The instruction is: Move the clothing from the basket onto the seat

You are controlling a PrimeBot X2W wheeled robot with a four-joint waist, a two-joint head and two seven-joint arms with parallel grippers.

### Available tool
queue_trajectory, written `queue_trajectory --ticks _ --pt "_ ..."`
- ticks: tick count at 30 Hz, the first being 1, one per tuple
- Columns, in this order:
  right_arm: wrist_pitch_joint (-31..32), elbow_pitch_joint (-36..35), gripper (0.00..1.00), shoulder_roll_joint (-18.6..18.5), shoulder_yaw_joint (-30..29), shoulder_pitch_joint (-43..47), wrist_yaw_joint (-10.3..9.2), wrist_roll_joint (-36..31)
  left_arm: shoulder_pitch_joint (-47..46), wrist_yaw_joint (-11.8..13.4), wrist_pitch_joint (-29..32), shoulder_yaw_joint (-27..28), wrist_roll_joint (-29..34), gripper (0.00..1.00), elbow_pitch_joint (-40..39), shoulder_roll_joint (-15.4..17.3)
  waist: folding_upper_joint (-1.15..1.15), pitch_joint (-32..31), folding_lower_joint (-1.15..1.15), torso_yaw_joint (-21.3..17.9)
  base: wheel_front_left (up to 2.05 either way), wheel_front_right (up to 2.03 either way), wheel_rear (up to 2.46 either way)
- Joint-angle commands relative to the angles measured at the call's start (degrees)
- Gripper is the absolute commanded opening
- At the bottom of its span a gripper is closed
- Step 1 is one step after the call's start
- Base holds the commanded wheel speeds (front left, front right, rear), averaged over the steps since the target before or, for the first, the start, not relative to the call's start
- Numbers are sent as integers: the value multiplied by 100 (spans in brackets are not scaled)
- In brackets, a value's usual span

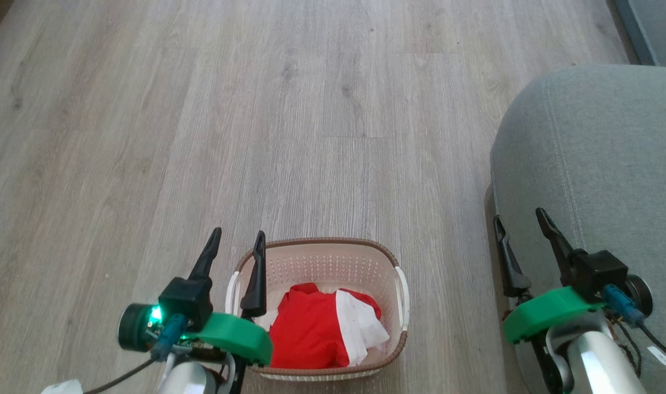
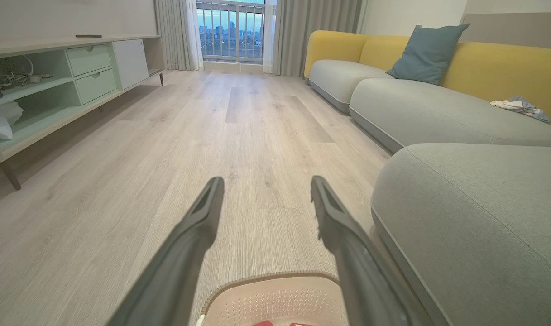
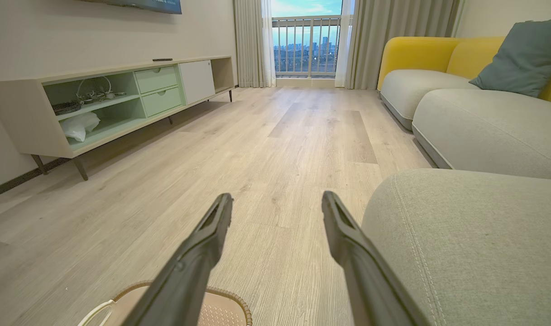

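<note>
Fingers [image 1: 208, 256] of left gripper [image 1: 239, 232] and right gripper [image 1: 518, 214] spread apart, empty; clothing [image 1: 311, 328] in basket [image 1: 322, 241], seat [image 1: 601, 153] just beside

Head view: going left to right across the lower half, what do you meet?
Open left claw → cream perforated plastic basket with a brown woven-look rim, soft red-and-white fabric clothing inside it → bare strip of grey wood-plank floor → large grey fabric-upholstered seat. The right claw overlaps the seat's near edge, so it is left out.
</note>
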Motion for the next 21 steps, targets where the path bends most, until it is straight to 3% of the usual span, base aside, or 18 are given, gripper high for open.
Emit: queue_trajectory --ticks 1,7,12,21 --pt "-55 -160 100 40 94 -305 0 -27 -246 -10 -36 200 -8 100 -163 -34 0 13 0 -3 0 0 0" --pt "-55 -250 100 -48 132 -408 0 -280 -271 -53 -36 90 -35 100 37 -34 0 216 0 -71 0 0 0" --pt "-55 -380 100 -236 193 -593 0 -504 -449 -199 -36 -221 -52 100 649 -34 0 629 0 -182 0 0 0" --pt "-55 -792 100 -715 412 -1195 0 -693 -1437 -179 -36 -704 -207 100 1757 -34 0 2162 0 -416 0 0 0"
